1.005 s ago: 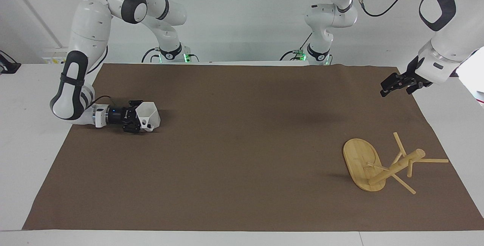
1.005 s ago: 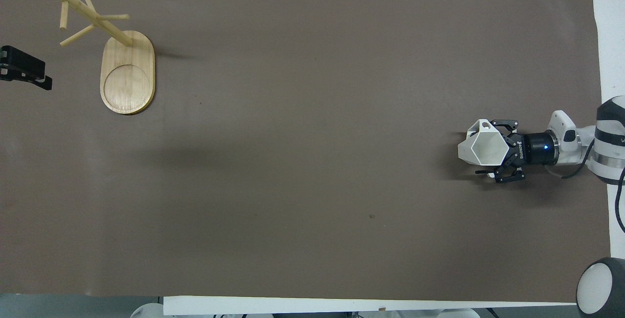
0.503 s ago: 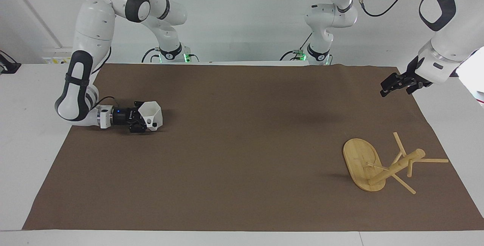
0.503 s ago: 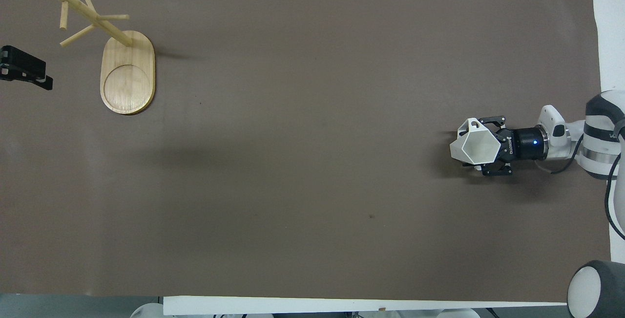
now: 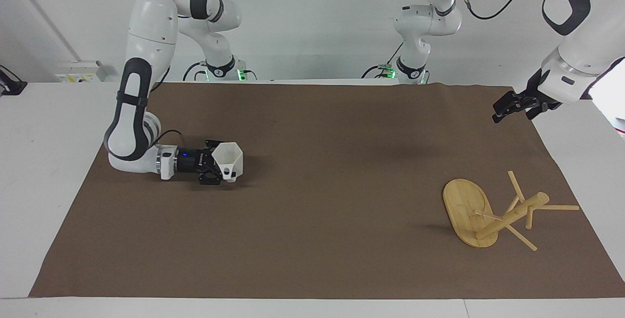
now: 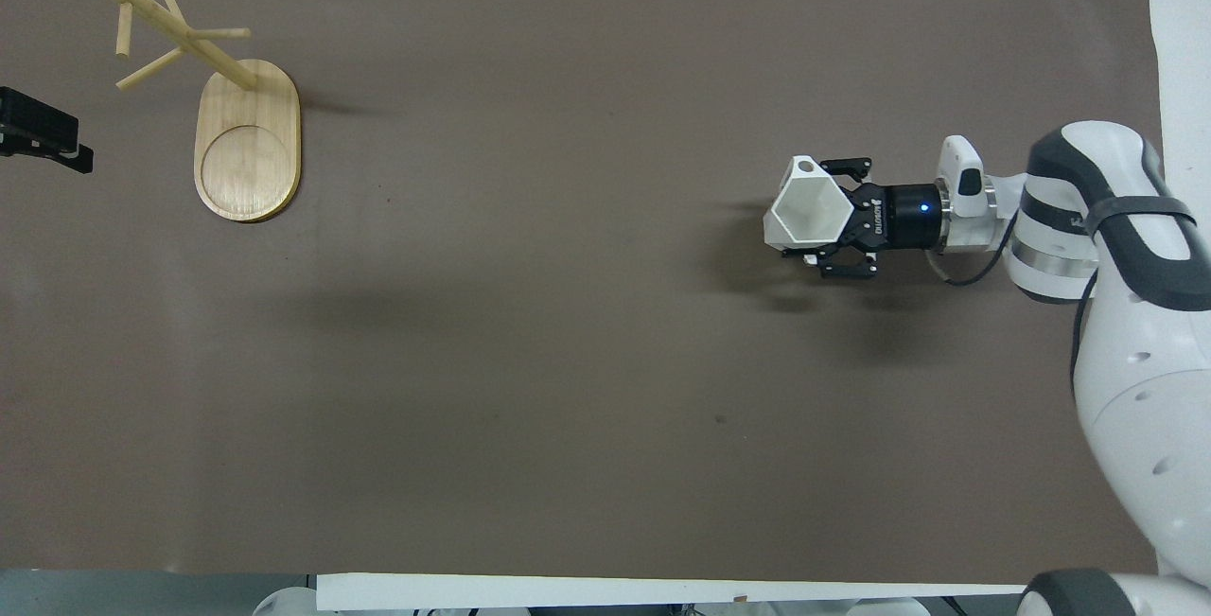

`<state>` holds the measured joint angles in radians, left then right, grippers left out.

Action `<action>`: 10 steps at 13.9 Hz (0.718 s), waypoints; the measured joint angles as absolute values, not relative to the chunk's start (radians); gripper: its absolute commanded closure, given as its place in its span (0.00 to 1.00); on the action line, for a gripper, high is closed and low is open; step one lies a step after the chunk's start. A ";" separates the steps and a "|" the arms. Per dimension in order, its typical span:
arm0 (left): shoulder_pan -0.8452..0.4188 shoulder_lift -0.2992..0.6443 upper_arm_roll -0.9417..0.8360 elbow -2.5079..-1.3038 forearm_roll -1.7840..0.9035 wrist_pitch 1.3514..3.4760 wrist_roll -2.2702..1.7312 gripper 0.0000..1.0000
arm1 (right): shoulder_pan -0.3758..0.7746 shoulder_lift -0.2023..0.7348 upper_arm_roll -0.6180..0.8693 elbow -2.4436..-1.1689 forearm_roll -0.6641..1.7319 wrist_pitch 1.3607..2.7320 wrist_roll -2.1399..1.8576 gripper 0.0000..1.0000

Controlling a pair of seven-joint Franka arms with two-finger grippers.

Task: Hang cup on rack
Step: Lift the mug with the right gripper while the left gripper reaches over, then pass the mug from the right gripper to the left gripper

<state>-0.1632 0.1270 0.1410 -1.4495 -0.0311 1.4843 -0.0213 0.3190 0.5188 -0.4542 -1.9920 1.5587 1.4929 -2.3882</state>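
From my station I saw the brown mat covering almost the whole table. The right arm reached out low over the mat at its own end of the table, with the wrist turned level. The left arm waited high at the other end.

The rack stood on the mat toward the left arm's end, far from the robots. Its oval base lay flat, the post rose from the part of the base farther from the robots, and thin pegs stuck out of the post.

The right gripper hung a little above the mat, pointing toward the left arm's end. Its fingers were closed on the cup, gripping it at the wall. The cup's rim was open upward and the small handle was on the side away from the robots. The cup was well apart from the rack.

The left gripper hung over the mat's edge near the rack. It held nothing; how wide its fingers stood I could not tell.
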 measured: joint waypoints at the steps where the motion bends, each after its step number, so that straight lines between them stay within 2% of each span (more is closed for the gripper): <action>1: -0.169 0.127 0.138 -1.450 -0.031 1.490 -0.021 0.00 | 0.385 0.511 -0.454 -1.991 1.626 1.543 -2.349 0.82; 4: -0.264 0.127 0.131 -1.458 -0.031 1.535 -0.129 0.00 | 0.562 0.489 -0.454 -1.978 1.787 1.713 -2.225 0.82; 7: -0.396 0.126 0.125 -1.475 -0.030 1.573 -0.254 0.00 | 0.702 0.470 -0.454 -1.912 1.885 1.865 -2.106 0.82; 10: -0.531 0.118 0.122 -1.548 -0.028 1.677 -0.378 0.00 | 0.833 0.469 -0.453 -1.849 1.997 2.020 -2.068 0.82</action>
<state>-0.5311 0.1176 0.1215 -1.5482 -0.0281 1.6770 -0.3782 0.8331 0.4690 -0.4532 -1.8495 1.9973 2.0195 -2.0682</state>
